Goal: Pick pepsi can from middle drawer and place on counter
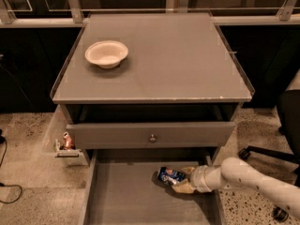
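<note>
The pepsi can (168, 175) is held on its side just above the floor of the open middle drawer (126, 196), right of its middle. My gripper (182, 179) reaches in from the right on a white arm. Its tan fingers (183, 188) sit on either side of the can's right end and hold it low, just off the drawer floor. The grey counter (178, 55) is above, with thin raised side rims.
A cream bowl (106, 53) stands on the counter's left back part. A grey drawer front with a round knob (152, 138) juts out above the middle drawer. A small reddish can-like item (68, 141) sits on a ledge at the cabinet's left. An office chair base (262, 153) is on the right.
</note>
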{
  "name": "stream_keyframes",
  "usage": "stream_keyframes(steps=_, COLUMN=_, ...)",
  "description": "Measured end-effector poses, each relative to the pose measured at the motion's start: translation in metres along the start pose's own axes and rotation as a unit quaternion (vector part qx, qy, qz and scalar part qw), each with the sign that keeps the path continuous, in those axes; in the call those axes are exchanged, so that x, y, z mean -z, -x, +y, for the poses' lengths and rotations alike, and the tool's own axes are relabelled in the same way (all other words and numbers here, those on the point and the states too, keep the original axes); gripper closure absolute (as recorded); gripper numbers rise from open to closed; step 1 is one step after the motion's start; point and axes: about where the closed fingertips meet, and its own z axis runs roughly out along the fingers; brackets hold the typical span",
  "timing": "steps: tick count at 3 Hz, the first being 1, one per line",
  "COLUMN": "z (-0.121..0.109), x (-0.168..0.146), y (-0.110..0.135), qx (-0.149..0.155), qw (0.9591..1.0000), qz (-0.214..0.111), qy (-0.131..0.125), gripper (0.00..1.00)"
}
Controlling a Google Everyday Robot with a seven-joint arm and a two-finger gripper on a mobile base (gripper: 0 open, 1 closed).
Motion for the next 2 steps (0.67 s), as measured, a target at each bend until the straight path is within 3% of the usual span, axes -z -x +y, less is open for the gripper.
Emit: stream_keyframes(steps=2, z=-0.003, x=0.080, y=0.041, qx=-0.002, qw=0.9999, qz=0.013, qy=0.009, gripper=1.00)
